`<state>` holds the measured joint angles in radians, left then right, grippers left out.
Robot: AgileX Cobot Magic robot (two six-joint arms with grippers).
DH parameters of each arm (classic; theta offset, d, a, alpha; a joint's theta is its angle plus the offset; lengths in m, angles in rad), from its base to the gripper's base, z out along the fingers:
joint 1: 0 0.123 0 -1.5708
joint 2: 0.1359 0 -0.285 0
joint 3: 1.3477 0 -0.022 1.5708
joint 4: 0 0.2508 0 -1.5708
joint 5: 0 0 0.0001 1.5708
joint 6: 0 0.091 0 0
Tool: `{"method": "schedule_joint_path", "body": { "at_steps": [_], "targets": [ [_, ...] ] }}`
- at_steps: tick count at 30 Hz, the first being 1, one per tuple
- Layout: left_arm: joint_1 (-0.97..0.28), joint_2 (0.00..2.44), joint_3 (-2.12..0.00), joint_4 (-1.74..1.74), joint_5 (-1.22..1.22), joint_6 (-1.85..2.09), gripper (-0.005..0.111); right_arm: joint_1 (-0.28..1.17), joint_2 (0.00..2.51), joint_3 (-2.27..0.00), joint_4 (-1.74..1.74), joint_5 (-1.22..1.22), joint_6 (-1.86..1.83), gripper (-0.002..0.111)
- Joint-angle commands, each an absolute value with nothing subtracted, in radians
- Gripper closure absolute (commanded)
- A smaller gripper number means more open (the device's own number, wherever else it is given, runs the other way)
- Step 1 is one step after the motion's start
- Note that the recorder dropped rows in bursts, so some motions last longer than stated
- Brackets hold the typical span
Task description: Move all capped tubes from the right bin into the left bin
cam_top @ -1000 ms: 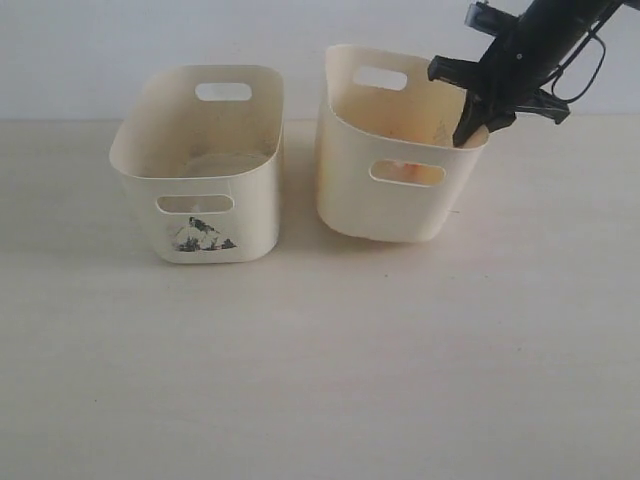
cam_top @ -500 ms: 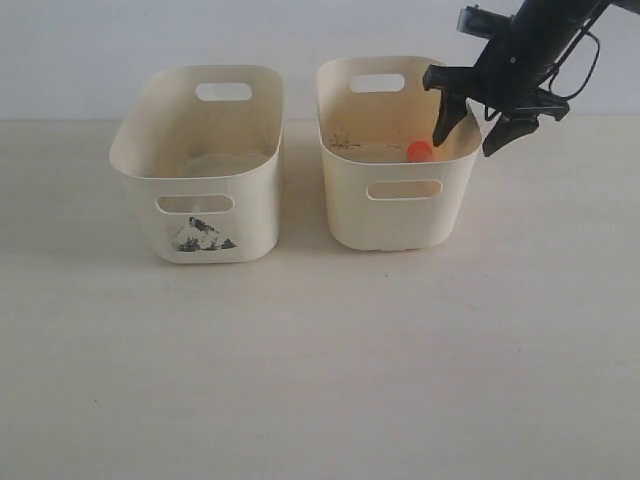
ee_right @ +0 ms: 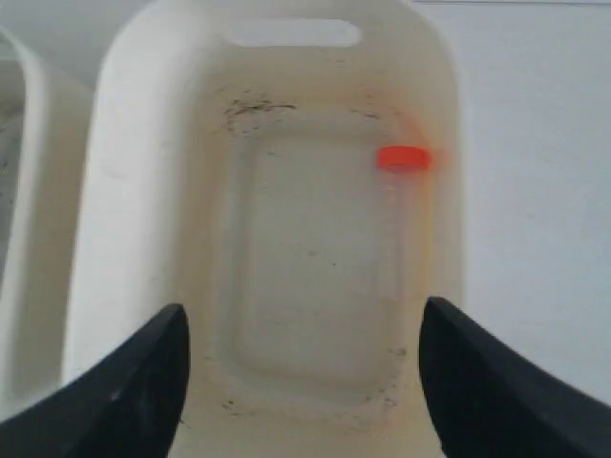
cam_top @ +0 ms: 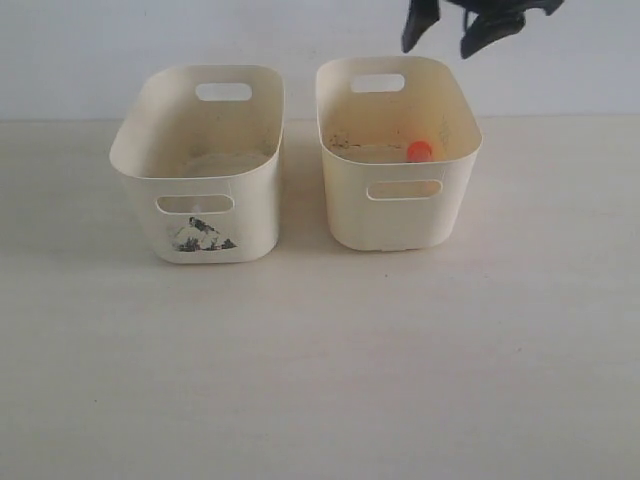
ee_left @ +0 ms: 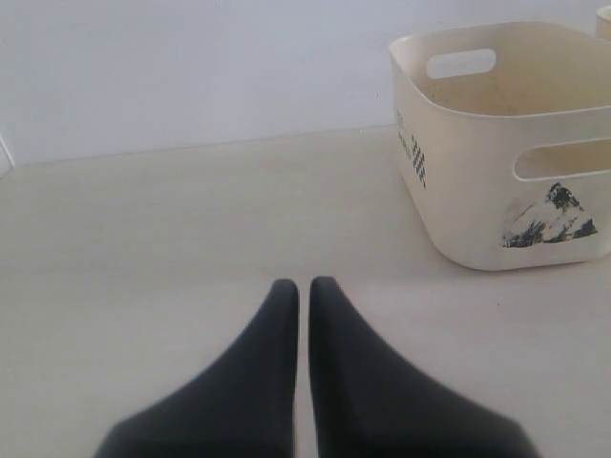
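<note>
While the right gripper (cam_top: 438, 50) hangs spread wide, empty, over the right bin (cam_top: 400, 225) — left gripper (ee_left: 304, 286) pinched closed — the wall-hugging capped tube (ee_right: 403, 158) could cause a finger-on-wall jam.

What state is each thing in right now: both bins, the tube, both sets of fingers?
Left bin: upright, no tube visible inside.
Right bin: upright, one tube inside.
Capped tube: orange cap on, at the right bin's side wall.
Left fingers: shut, empty.
Right fingers: open, empty, above the right bin.
</note>
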<state>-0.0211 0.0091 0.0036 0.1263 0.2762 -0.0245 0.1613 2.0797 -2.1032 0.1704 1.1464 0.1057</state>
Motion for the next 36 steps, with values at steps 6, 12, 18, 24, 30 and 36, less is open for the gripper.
{"method": "schedule_joint_path", "body": {
  "at_steps": [6, 12, 18, 24, 30, 36],
  "targets": [
    [-0.020, 0.007, 0.000, 0.120, 0.261, -0.036, 0.102, 0.300, 2.244, -2.105, -0.112, 1.100, 0.285, 0.043],
    [-0.020, 0.007, 0.000, 0.120, 0.261, -0.036, 0.102, 0.302, 2.296, -2.105, -0.167, 1.089, 0.343, 0.043],
    [-0.020, 0.007, 0.000, 0.120, 0.261, -0.036, 0.102, 0.302, 2.311, -2.105, -0.176, 1.035, 0.356, 0.043],
    [-0.020, 0.007, 0.000, 0.120, 0.261, -0.036, 0.102, 0.316, 2.324, -2.105, -0.227, 1.038, 0.349, 0.043],
    [-0.020, 0.007, 0.000, 0.120, 0.261, -0.036, 0.102, 0.375, 2.324, -2.107, -0.401, 1.088, 0.380, 0.043],
    [-0.020, 0.007, 0.000, 0.120, 0.261, -0.036, 0.102, 0.395, 2.326, -2.134, -0.413, 1.102, 0.401, 0.043]
  ]
}}
